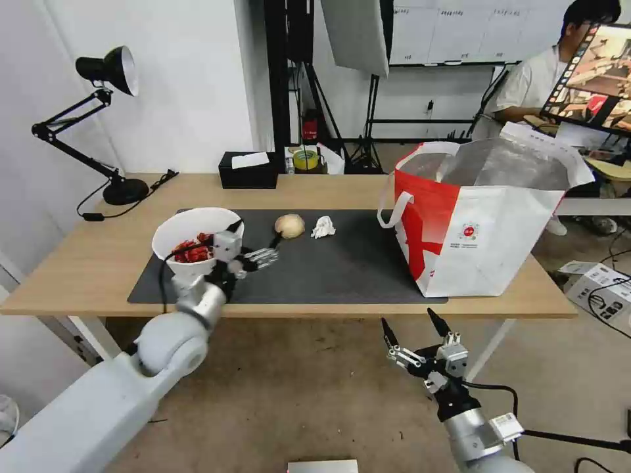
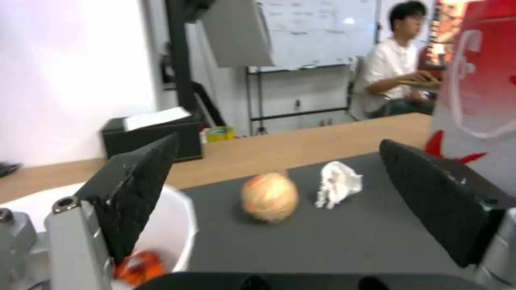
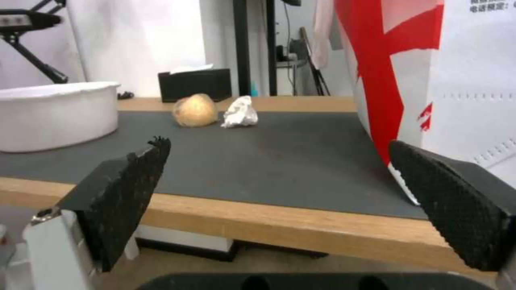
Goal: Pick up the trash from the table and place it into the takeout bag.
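This looks like a lab or studio office set up for recording. At about 12 o'clock beyond the table (image 1: pixel 342 190) hang a softbox light (image 1: pixel 355 33) on a black stand and a whiteboard (image 1: pixel 473 29) on the white wall, and at 2 o'clock a person sits at a desk with a monitor (image 1: pixel 591 79). A black desk lamp (image 1: pixel 98 125) stands at 10 o'clock, and cables and a cardboard box (image 1: pixel 601 289) lie on the bare floor at 3 o'clock.
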You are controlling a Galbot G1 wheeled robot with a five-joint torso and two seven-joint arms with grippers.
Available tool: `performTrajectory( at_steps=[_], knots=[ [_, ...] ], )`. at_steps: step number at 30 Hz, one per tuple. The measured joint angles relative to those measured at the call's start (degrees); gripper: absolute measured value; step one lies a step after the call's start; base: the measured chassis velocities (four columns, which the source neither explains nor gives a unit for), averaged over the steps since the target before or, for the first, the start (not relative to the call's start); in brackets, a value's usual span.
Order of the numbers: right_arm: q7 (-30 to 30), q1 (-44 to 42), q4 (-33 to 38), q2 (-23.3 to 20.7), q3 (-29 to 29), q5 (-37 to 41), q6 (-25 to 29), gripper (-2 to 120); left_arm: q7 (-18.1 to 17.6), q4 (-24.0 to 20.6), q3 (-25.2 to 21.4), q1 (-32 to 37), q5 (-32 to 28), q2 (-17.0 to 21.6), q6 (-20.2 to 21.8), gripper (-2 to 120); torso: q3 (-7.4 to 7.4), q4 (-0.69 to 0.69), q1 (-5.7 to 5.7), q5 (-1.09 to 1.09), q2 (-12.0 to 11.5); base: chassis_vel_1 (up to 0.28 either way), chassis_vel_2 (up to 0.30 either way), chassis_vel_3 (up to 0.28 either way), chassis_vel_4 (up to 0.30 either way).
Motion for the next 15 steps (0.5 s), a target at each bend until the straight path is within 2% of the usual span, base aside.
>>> performTrajectory(
  at_steps=[2, 5, 6, 9, 15],
  knots=[
    [0.8, 0.1, -0.1, 0.2, -0.2, -0.5, 0.0, 100, -0.8, -0.7, -1.5, 2.4, 1.0, -0.9, -0.5, 100, 0.0, 0.01, 0.0, -0.01, 0.0, 0.0, 0.0, 0.0, 0.0],
    [2.4, -0.3, -0.1, 1.0, -0.1, -1.7, 0.1, 100, -1.5, -1.3, -6.5, 10.3, 6.4, -5.5, -2.4, 100, 0.0, -0.01, 0.0, -0.03, 0.0, 0.0, 0.0, 0.0, 0.0],
    [2.4, -0.3, -0.1, 1.0, -0.1, -1.7, 0.1, 100, -1.5, -1.3, -6.5, 10.3, 6.4, -5.5, -2.4, 100, 0.0, -0.01, 0.0, -0.03, 0.0, 0.0, 0.0, 0.0, 0.0],
    [3.7, -0.2, -0.4, 1.9, -0.6, -2.7, 0.1, 100, -1.5, -1.3, -12.1, 19.7, 12.4, -9.7, -4.8, 100, 0.0, 0.05, 0.0, -0.01, 0.0, 0.0, 0.0, 0.0, 0.0],
    [5.8, -2.0, -0.1, 3.9, 0.6, -4.6, 0.1, 100, -1.5, -0.5, -14.2, 23.7, 17.0, -11.2, -5.2, 100, 0.0, -0.02, 0.0, -0.02, 0.0, 0.0, 0.0, 0.0, 0.0]
  ],
)
